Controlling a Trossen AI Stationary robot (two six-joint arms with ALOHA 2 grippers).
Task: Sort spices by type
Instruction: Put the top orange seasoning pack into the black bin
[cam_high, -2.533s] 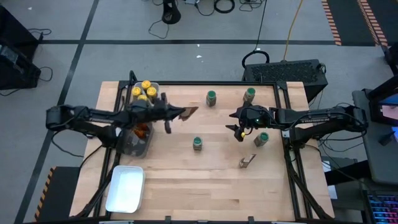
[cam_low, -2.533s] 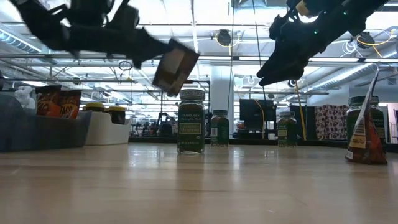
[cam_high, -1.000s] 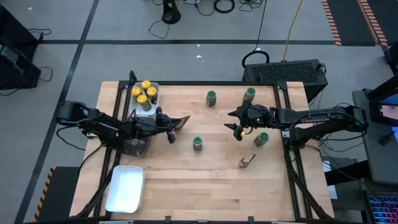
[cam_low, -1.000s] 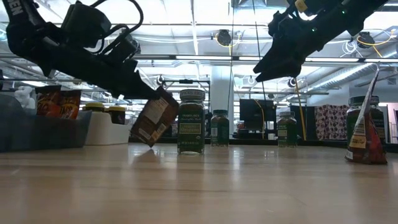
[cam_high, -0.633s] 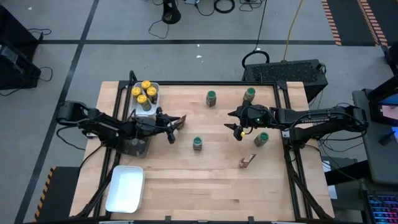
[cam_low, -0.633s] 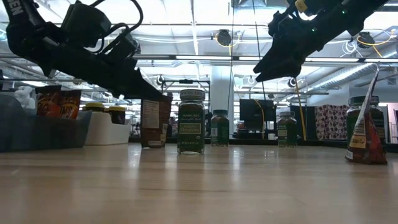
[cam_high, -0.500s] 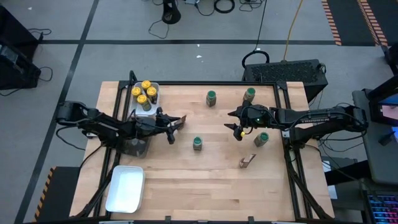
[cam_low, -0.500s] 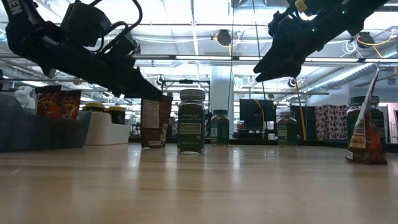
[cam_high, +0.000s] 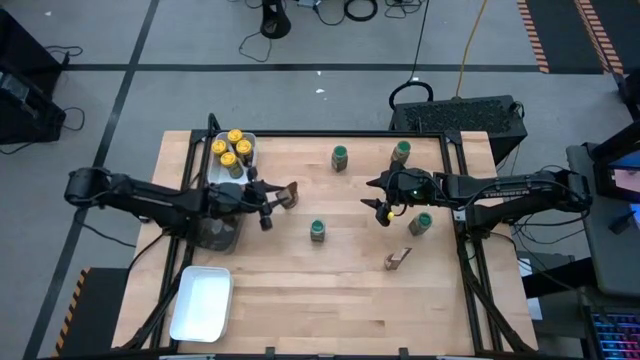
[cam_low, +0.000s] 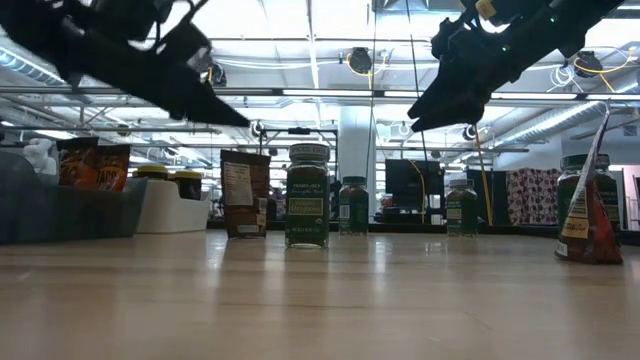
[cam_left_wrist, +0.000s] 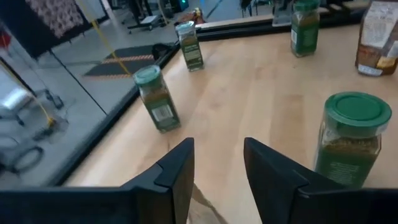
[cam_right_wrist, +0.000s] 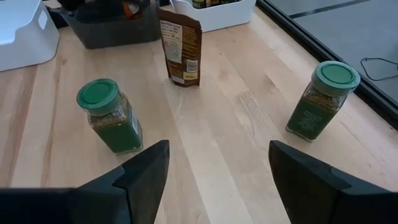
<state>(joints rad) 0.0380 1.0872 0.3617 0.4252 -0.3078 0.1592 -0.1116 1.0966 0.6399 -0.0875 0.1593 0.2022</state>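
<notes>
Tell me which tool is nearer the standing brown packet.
Left. The left tool is just beside the brown packet, open above it; the right tool hangs farther off, across the table.

One camera looked straight down on the table (cam_high: 300, 300); another sat level at its surface. Both wrist cameras faced forward, close over the wood.

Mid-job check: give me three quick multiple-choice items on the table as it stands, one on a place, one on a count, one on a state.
1. The upright brown packet stands: A in the dark tray; B on the bare table; C in a gripper.
2. Green-lidded jars on the table: A two; B four; C six.
3. The left gripper is: A shut on the packet; B shut on a jar; C open, above the packet.

Key: B, the low view shows it standing free on the wood. B, four green lids show from above. C, its fingers are apart and hold nothing. The right gripper hovers open.
</notes>
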